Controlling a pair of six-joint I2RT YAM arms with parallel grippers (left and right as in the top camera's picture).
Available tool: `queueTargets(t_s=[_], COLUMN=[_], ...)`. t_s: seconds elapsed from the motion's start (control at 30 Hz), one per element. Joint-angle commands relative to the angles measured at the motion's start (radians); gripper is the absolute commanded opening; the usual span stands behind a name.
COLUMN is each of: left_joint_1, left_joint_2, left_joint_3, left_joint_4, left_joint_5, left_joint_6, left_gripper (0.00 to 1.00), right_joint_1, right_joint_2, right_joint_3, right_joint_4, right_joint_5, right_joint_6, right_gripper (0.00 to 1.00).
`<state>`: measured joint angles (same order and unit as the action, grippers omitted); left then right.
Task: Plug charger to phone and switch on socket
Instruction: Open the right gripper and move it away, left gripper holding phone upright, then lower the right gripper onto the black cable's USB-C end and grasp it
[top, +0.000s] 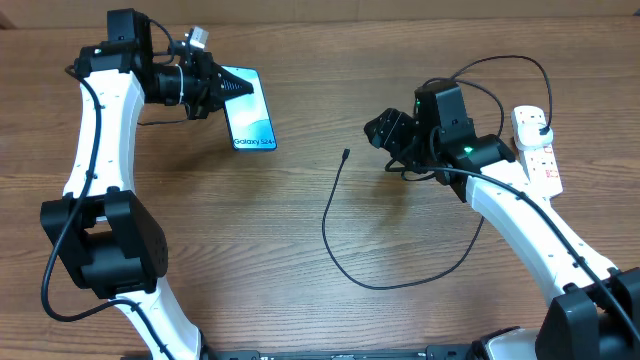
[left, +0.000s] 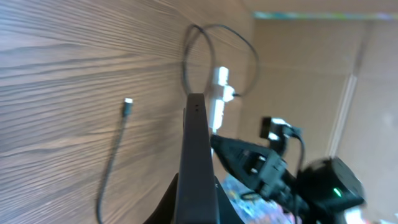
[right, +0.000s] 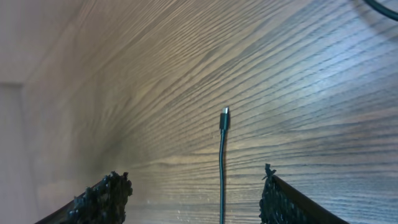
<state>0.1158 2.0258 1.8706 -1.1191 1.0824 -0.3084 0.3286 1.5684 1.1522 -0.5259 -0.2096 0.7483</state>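
The phone (top: 252, 115), with a blue-teal screen, is held at its upper left end by my left gripper (top: 226, 88), which is shut on it. In the left wrist view the phone (left: 198, 149) shows edge-on between the jaws. The black charger cable (top: 330, 245) loops across the middle of the table, its connector tip (top: 346, 153) lying free. My right gripper (top: 381, 129) is open just right of the tip. In the right wrist view the cable (right: 221, 162) runs between the open fingers (right: 194, 199), tip (right: 225, 112) ahead. The white socket strip (top: 537, 152) lies at far right.
The charger's white plug head (top: 541, 120) sits on the strip's far end. The strip (left: 217, 93) and the cable tip (left: 128, 101) also show in the left wrist view, with the right arm (left: 280, 168) beyond the phone. A cardboard wall runs along the table's back edge.
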Motion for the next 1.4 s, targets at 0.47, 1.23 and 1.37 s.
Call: queueTargets(t_s=[0.47, 1.23, 1.37], left_joint_1=[0.005, 0.002, 0.002], left_joint_2=[-0.021, -0.021, -0.021], left_joint_3=[0.012, 0.012, 0.012], left_joint_4=[-0.012, -0.029, -0.029], left_joint_5=[0.167, 0.163, 0.163], left_joint_6=[0.084, 0.084, 0.084], left_gripper=[0.04, 0.04, 0.04], right_joint_1=[0.004, 0.004, 0.004], right_joint_2=[0.146, 0.473, 0.491], right_joint_3=[0.437, 0.543, 0.542], right_joint_4=[-0.338, -0.373, -0.362], right_joint_5=[-0.014, -0.031, -0.028], right_joint_6=[-0.181, -0.141, -0.109], right_gripper=[0.69, 0.57, 0.56])
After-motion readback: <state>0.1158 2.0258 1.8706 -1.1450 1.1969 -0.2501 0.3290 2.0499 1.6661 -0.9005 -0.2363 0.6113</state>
